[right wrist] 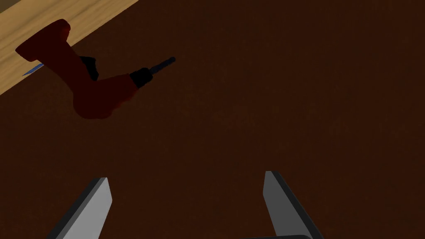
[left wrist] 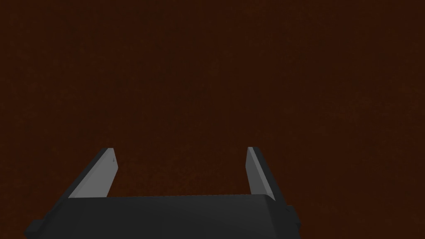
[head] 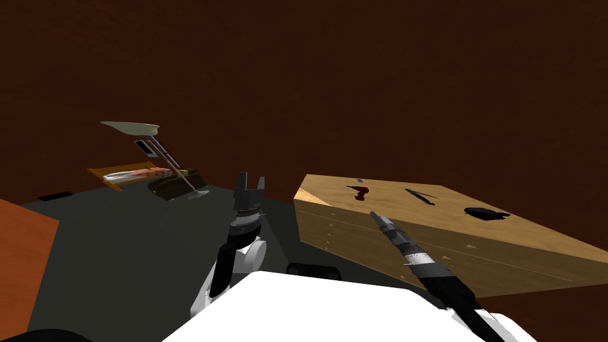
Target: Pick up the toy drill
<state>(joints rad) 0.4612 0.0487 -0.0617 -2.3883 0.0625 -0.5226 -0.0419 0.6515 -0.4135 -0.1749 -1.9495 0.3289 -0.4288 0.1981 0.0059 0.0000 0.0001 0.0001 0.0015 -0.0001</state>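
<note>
The toy drill [head: 358, 192] is dark red with a black chuck and bit, and it stands on the far left part of a light wooden table top [head: 451, 225]. In the right wrist view the drill [right wrist: 83, 85] stands on the wood [right wrist: 37, 29], ahead of my right gripper [right wrist: 186, 201] and off to one side. That gripper is open and apart from the drill, with nothing between its fingers [right wrist: 95, 205]. In the head view my right gripper [head: 375, 215] hovers over the table's near edge, short of the drill. My left gripper [head: 249, 185] is raised left of the table, and its wrist view shows it open [left wrist: 180, 172].
A thin dark tool [head: 420, 196], a black lump [head: 487, 213] and a small blue piece [head: 359, 179] also lie on the table. A tilted lamp-like stand [head: 163, 155], a low orange frame [head: 127, 175] and a dark box [head: 172, 185] are on the floor far left. An orange surface [head: 24, 261] is near left.
</note>
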